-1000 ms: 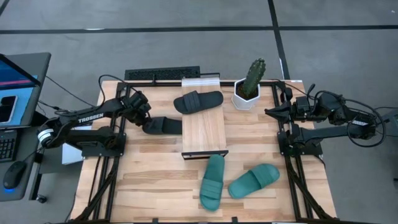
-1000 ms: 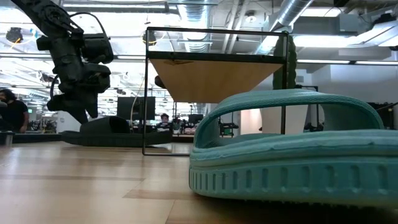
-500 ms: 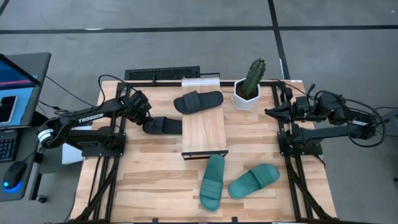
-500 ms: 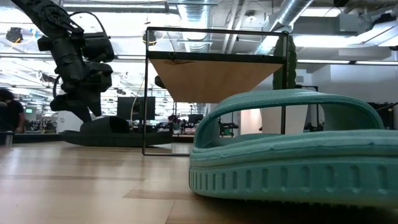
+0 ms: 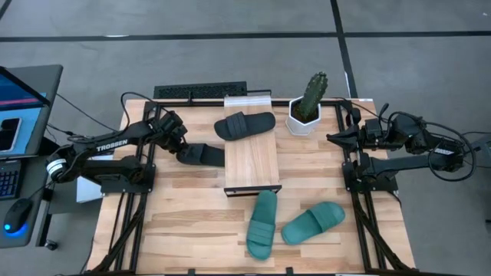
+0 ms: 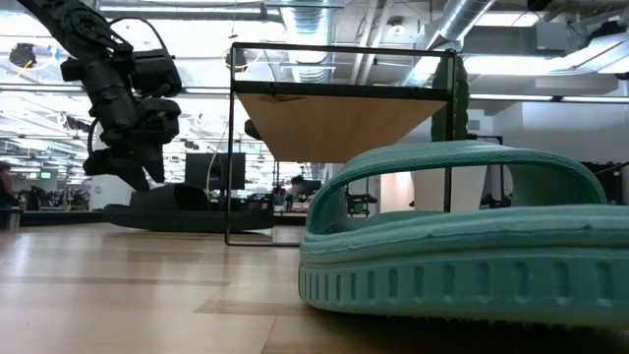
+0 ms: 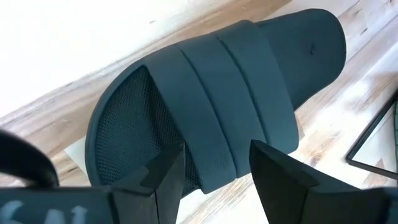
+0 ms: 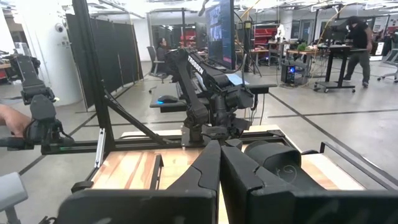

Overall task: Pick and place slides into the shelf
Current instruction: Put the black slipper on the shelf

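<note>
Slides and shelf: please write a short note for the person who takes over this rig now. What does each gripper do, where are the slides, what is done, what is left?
Left gripper: open, its fingers over the strap of the black slide on the table left of the shelf; not yet closed.
Right gripper: shut, empty, waiting at the table's right edge.
Done: one black slide lies on the shelf's far end.
Left: the black slide at the left gripper, plus two teal slides on the table in front of the shelf.
</note>
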